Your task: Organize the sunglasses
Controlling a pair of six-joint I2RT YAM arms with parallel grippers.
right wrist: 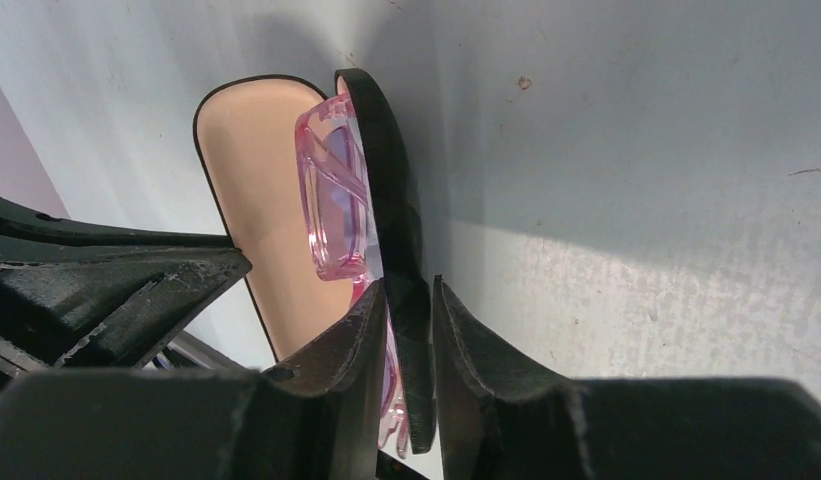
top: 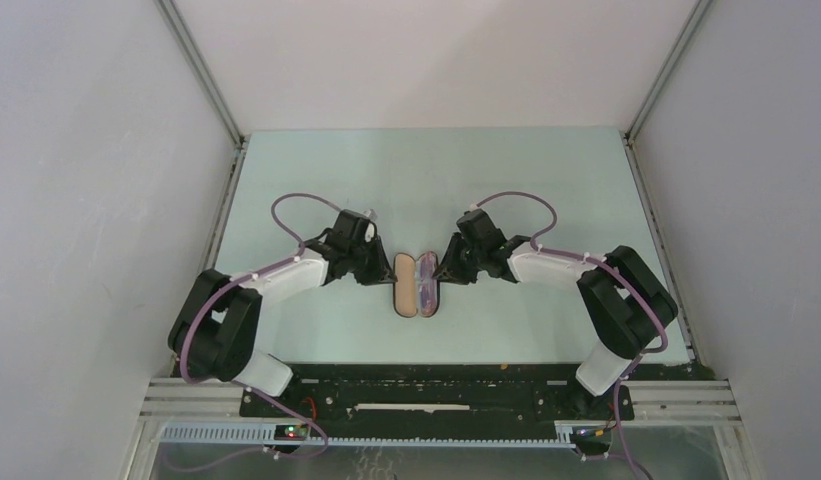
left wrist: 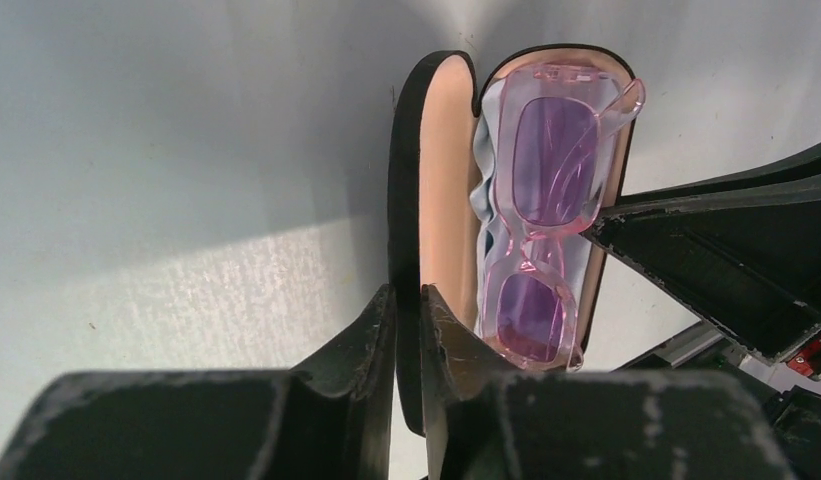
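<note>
1. A black oblong hard case (top: 405, 285) with tan lining lies open in the middle of the pale green table (top: 316, 180). Its long axis runs from near to far, and its two halves sit side by side.
2. The sunglasses (left wrist: 546, 165), small with a translucent pink-purple frame and pale violet lenses, sit folded inside the right half of the case, lenses facing up.
3. Under the sunglasses is a light blue cloth (left wrist: 484, 200). It shows along the frame's left side and between the lenses.
4. The left half of the case has only its bare tan lining showing.
5. The left gripper (left wrist: 407, 295) comes in from the left. Its fingers are drawn narrow, one on each face of the left half's black rim, pinching that wall near its middle.
6. The right gripper (right wrist: 411, 285) comes in from the right. Its fingers straddle the outer black wall of the right half and press close on it, the inner finger just beside the pink frame.
7. The two grippers face each other across the case.
</note>
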